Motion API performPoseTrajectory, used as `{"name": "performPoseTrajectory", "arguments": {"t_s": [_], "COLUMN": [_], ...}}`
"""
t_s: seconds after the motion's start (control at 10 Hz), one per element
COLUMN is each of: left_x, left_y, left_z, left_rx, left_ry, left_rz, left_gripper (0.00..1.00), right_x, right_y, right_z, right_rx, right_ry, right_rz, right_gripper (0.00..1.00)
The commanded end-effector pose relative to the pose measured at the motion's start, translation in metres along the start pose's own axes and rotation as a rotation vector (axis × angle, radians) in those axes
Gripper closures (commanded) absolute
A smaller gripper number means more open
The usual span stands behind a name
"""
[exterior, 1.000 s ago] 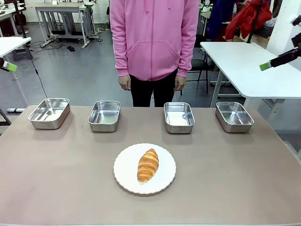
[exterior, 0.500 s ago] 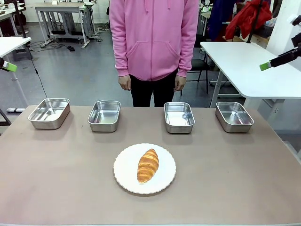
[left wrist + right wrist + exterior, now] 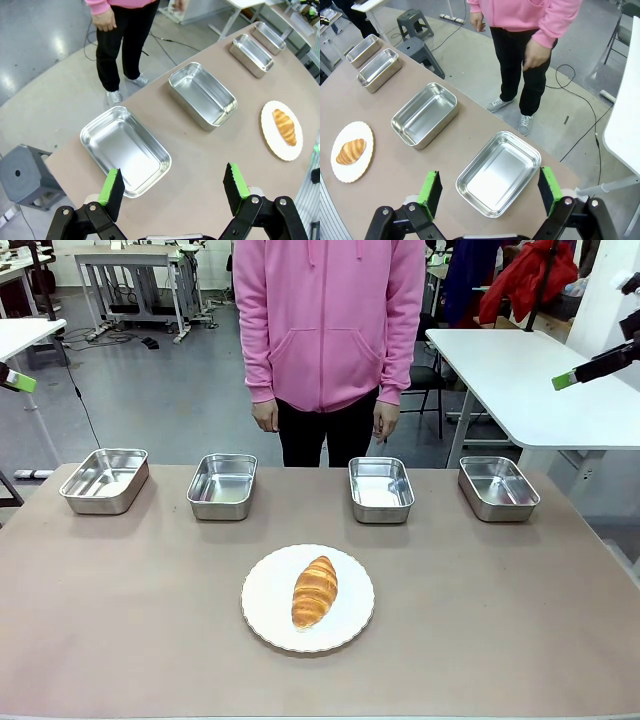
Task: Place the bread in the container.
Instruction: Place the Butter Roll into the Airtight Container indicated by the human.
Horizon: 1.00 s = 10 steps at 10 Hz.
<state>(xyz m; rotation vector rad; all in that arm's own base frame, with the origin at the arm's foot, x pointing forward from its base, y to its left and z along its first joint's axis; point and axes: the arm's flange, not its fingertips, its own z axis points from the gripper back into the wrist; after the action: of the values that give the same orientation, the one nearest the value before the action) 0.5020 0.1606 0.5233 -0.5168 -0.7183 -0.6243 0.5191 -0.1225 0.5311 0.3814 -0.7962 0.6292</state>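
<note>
Your bread [image 3: 315,591] sits on the plate [image 3: 262,612], near centre, well apart from your left gripper [image 3: 174,186] and right gripper [image 3: 490,190], both spread wide and empty.

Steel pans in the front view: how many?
4, in one row at the far side of the table: far-left pan, centre-left pan, centre-right pan, far-right pan. All empty; none looks hidden.

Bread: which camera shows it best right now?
Front view. The bread lies near and central on the plate, crust stripes clear. Both wrist views show it small and far off, toward a picture edge, on the plate.
</note>
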Motion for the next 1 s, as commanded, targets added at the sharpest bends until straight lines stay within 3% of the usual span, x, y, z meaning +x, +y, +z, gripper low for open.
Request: {"name": "performPoseTrajectory", "arguments": {"t_s": [0.0,0.9], "left_x": [0.0029,0.0029], "left_y": [-0.0001,-0.0001], "left_z": [0.0017,0.0017], "left_rx": [0.003,0.003], "left_ry": [-0.002,-0.002], "left_rz": [0.003,0.003], "left_gripper": [0.0,0.0], "right_x": [0.0019,0.0019], "right_y": [-0.0002,-0.0002], "right_z": [0.0005,0.0005], "right_rx": [-0.001,-0.001], "right_ry": [-0.003,-0.003], "right_rz": [0.002,0.002], "right_gripper": [0.0,0.0]}}
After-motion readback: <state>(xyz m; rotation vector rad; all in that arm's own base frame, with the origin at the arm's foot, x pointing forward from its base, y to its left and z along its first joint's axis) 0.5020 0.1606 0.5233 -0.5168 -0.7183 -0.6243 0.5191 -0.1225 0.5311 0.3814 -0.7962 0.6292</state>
